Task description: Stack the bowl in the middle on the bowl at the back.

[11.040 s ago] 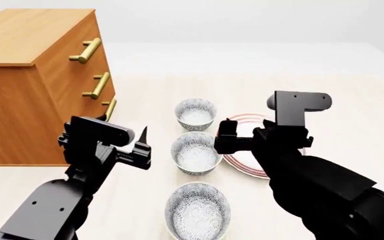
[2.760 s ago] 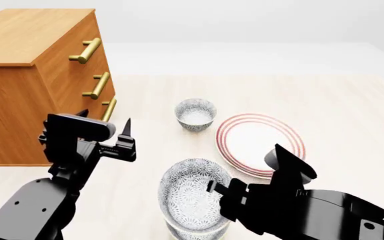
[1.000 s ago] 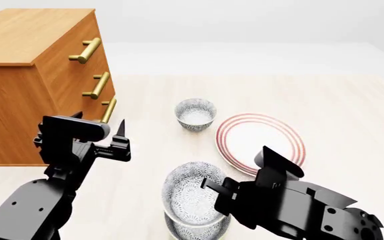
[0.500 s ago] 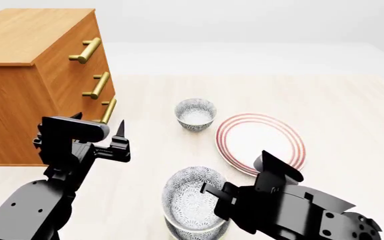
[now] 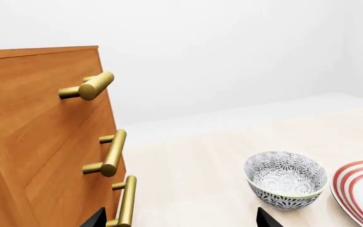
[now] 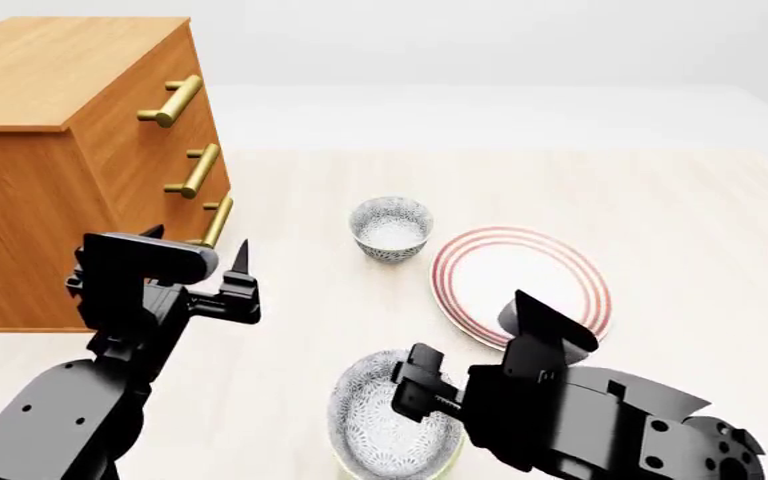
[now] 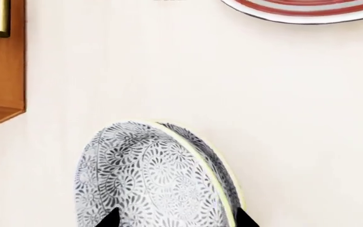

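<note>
The bowl in the middle [image 6: 373, 428] [image 7: 143, 175], white with fine grey-blue lace, now lies at the near end of the row. It rests nested in the front bowl, whose wall shows as a patterned strip [image 7: 227, 182] past a yellow-green rim. My right gripper [image 6: 411, 385] [image 7: 176, 218] hangs just over it, its jaws spread and free of the rim. The bowl at the back [image 6: 392, 228] [image 5: 285, 178] stands alone, upright. My left gripper [image 6: 204, 248] [image 5: 178, 220] is open and holds nothing, out to the left by the dresser.
A wooden dresser [image 6: 77, 150] [image 5: 30, 142] with brass handles stands at the left, close to my left arm. A flat red-ringed white plate [image 6: 522, 285] [image 5: 361, 189] [image 7: 307, 9] lies right of the bowls, just beyond my right arm.
The right gripper has lowered the middle bowl into the front bowl and its jaws have spread apart. The left arm and the back bowl have stayed put.
</note>
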{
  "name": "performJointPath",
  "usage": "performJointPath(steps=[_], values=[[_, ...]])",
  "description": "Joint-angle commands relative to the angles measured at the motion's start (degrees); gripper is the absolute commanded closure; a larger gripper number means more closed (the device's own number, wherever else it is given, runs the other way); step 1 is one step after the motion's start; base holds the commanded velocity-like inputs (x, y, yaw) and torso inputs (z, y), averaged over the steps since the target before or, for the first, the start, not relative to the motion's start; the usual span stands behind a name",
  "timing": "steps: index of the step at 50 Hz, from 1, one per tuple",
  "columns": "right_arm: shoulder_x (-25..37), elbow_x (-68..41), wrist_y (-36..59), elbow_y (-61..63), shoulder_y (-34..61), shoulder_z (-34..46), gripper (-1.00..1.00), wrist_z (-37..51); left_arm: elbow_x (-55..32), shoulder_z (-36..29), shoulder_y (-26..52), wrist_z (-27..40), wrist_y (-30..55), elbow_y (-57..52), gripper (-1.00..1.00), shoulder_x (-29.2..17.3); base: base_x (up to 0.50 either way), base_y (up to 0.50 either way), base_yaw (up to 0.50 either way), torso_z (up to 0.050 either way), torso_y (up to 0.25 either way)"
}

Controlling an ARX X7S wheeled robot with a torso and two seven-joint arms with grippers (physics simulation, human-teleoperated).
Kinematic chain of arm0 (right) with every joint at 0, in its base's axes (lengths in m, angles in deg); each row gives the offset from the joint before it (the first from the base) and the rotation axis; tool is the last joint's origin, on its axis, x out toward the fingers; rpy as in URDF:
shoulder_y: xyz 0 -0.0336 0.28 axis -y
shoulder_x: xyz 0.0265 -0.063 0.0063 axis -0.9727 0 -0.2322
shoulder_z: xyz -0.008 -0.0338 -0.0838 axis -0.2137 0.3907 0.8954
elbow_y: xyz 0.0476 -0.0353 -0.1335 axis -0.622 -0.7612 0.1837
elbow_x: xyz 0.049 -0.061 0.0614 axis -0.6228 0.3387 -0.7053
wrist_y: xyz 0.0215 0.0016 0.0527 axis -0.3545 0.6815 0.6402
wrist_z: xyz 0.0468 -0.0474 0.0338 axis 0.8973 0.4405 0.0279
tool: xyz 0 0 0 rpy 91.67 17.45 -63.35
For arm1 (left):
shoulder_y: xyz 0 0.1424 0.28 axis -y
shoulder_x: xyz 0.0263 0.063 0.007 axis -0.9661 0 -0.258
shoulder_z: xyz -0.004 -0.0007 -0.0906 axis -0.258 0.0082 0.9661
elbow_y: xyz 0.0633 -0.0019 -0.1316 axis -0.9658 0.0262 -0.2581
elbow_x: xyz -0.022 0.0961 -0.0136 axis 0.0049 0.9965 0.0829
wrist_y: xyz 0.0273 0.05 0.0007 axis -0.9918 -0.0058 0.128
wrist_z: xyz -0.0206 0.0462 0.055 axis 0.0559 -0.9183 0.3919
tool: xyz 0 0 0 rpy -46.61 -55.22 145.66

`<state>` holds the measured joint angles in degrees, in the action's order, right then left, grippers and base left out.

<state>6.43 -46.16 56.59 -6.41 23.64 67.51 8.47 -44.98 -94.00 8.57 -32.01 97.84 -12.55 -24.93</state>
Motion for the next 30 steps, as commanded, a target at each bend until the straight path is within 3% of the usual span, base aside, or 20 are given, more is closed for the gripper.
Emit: performJointPath(steps=[1,19,30], values=[[-0.08,-1.02,1.09,1.57,1.41,0.29,-1.0,-0.96,-0.18,-0.15,0.13,0.12,0.07,-0.13,-1.0,-0.07,0.0,0.0,0.0,0.0,0.0],[-1.11,-6.02,-1.11,9.52,11.24,-0.12,-1.0,8.34,-1.67,0.47,0.99,0.5,1.86,-2.8,-1.0,-0.6,0.0,0.0,0.0,0.0,0.0],[2.8,-5.66,-1.61,11.27,17.1,-0.66,-1.0,11.62,-3.04,1.12,0.72,0.7,2.84,-5.12,-1.0,-0.85,0.0,0.0,0.0,0.0,0.0]])
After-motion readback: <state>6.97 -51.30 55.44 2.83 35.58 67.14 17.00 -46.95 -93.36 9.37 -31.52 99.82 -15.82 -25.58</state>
